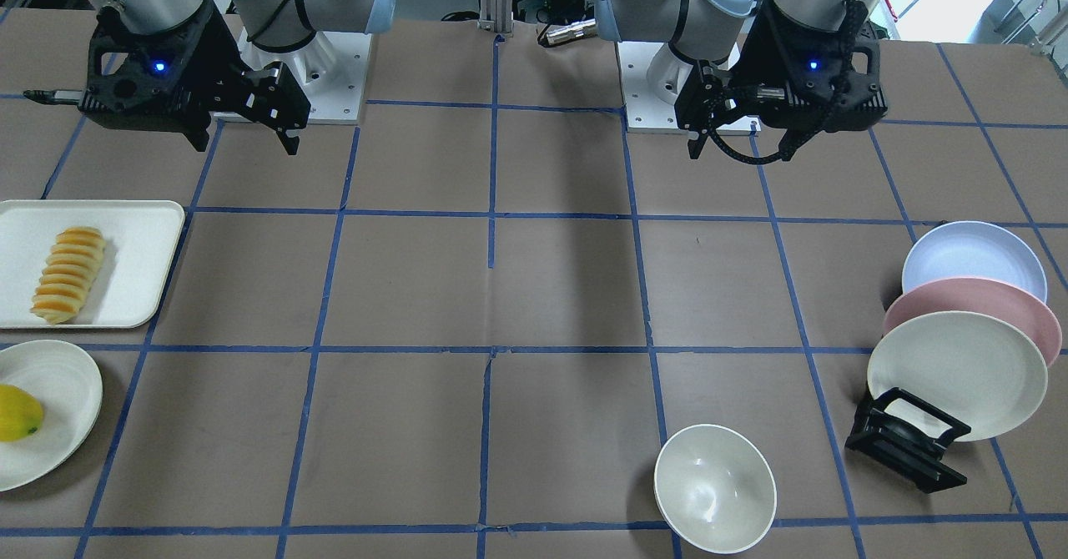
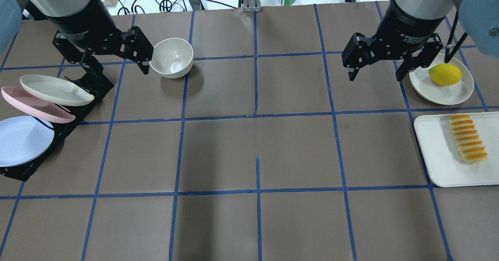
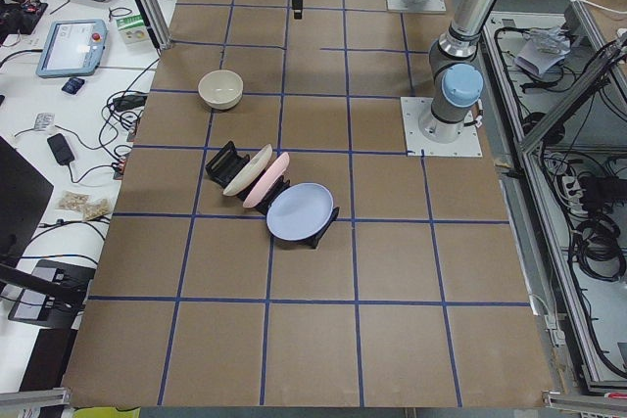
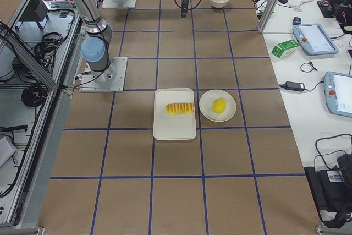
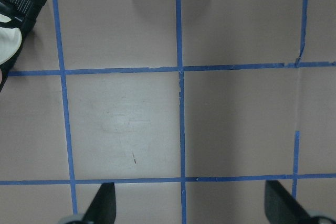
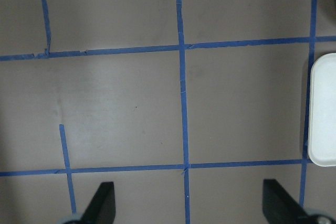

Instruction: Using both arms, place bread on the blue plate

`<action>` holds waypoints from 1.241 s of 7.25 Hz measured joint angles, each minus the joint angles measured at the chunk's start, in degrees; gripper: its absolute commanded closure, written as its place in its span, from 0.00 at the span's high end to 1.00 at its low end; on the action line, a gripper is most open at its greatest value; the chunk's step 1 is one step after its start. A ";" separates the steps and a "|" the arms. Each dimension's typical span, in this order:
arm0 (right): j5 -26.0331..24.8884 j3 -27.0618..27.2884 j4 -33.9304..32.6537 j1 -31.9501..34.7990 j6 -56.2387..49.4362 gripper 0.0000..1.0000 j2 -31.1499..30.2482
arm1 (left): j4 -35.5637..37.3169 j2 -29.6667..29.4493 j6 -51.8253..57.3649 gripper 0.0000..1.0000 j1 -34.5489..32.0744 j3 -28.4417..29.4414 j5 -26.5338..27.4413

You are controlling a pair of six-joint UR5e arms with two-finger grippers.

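Observation:
The bread lies on a white tray at the table's right end; it also shows in the front view. The blue plate leans in a black rack at the left end, nearest the robot, and also shows in the front view. My left gripper hangs open and empty above the table beside the rack. My right gripper hangs open and empty, left of the lemon's plate and beyond the tray. Both wrist views show spread fingers over bare table.
A pink plate and a cream plate lean in the same rack beyond the blue one. A white bowl stands right of my left gripper. A lemon lies on a white plate beyond the tray.

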 measured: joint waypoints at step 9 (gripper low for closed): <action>-7.76 4.43 -1.33 -11.33 -1.17 1.00 0.83 | 8.22 -12.07 50.55 1.00 49.57 0.47 2.39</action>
